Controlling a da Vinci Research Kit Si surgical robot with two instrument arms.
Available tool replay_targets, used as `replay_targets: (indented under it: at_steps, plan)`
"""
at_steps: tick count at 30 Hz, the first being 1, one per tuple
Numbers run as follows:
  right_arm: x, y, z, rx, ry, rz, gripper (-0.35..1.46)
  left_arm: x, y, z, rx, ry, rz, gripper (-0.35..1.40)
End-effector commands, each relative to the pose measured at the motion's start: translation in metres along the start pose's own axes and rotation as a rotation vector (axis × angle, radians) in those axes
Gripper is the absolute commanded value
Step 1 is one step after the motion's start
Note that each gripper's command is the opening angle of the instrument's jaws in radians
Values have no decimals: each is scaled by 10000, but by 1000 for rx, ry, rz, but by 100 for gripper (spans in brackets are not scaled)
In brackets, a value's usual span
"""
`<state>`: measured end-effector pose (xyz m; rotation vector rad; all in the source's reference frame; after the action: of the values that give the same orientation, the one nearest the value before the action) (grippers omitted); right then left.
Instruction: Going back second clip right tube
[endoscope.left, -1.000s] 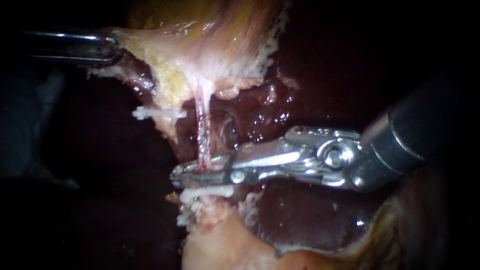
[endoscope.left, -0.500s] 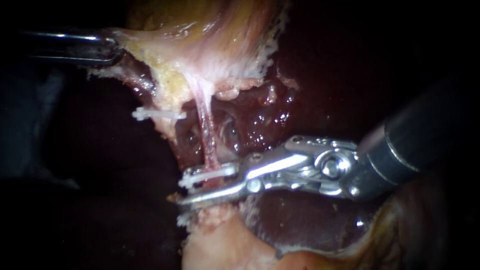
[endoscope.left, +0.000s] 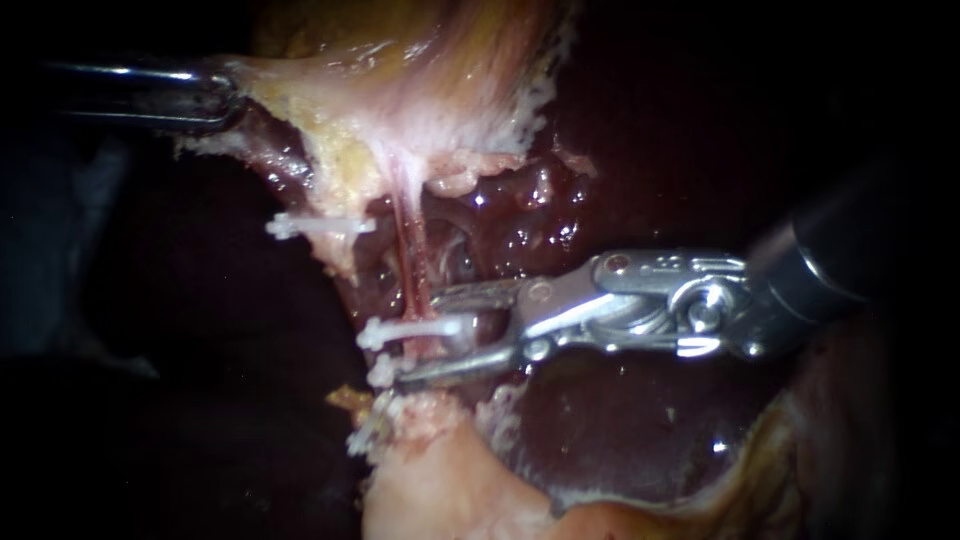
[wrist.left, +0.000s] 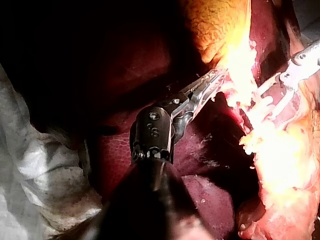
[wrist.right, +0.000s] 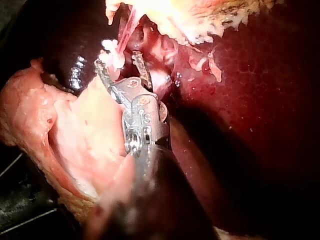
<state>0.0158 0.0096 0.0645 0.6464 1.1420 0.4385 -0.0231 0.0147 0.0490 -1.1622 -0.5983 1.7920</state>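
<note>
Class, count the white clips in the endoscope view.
3. Upper clip: on pale tissue left of the tube. Middle clip: across the tube. Lowest clip: partly hidden behind the right instrument. More may be hidden.

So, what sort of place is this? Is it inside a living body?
Probably a surgical practice bench, not a body. In the left wrist view the liver lies beside crumpled white sheeting. The right instrument, jaws open, straddles a white clip on a tube.
</note>
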Motion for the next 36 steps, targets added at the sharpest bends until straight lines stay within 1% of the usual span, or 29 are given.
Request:
replay_targets:
  at_steps: [1,4,10,15,18,22,25,29,36]
  plan:
    - [0,-1,-6,-2,1,-15,50,0,0,0,0,0,0,-35]
    - [-2,-4,-23,1,0,-50,50,0,0,-1,0,0,0,-35]
    - [0,-14,-76,-4,-1,-139,50,0,-1,-1,0,0,0,-35]
    - [-1,-18,-107,-19,-2,-191,50,0,-1,0,0,0,0,-35]
    - [-2,-18,-114,-17,-3,-214,50,0,-1,0,0,0,1,-35]
    - [-2,-18,-115,-16,-3,-232,50,-2,-2,3,2,1,2,-35]
    - [-2,-19,-115,-16,-3,-232,50,-6,-5,9,5,3,4,-35]
    - [-2,-19,-116,-16,-3,-232,50,-16,-10,26,16,12,11,-35]
    - [-1,-18,-117,-16,-3,-237,50,-31,-16,52,14,-6,21,-35]
